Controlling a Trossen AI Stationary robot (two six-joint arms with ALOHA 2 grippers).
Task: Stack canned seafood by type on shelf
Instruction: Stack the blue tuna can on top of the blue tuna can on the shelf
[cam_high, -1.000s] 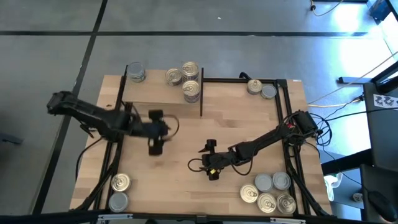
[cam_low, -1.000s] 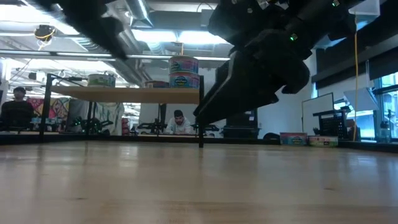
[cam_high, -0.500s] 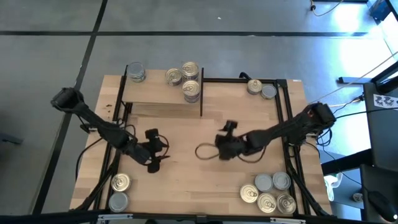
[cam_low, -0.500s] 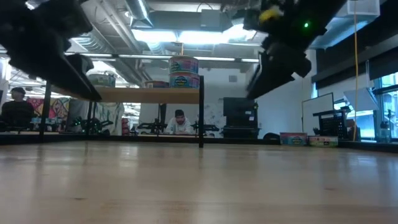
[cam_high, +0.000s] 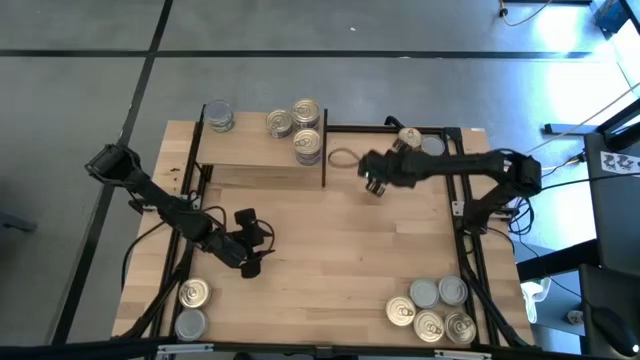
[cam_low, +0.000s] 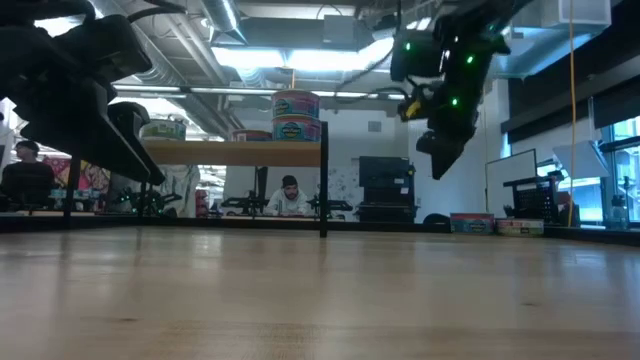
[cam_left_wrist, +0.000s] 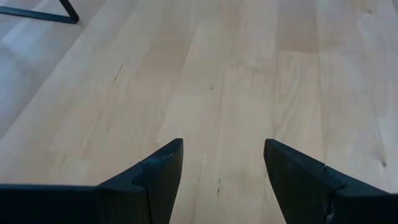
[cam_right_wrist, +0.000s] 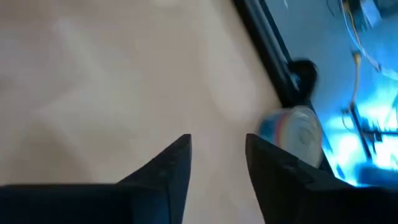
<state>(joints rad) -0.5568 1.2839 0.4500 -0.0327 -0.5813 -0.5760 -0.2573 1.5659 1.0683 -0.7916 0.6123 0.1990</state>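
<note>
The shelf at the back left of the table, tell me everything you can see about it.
The shelf is a raised, light wood rectangular board on a thin black metal frame, with black uprights at its ends. It stands at the table's back left and sits level. On it are a silver-topped tin at its left end, and at its right end a gold-topped tin beside a stack of tins, with another gold top behind the stack. Neither end effector touches it.

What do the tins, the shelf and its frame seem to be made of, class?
Tins: metal, apparently; shiny round tops, some gold, some silver-grey, printed labels on the sides.
Shelf: light wood, matt; pale grain shows.
Frame: thin black bars, probably painted metal.
</note>
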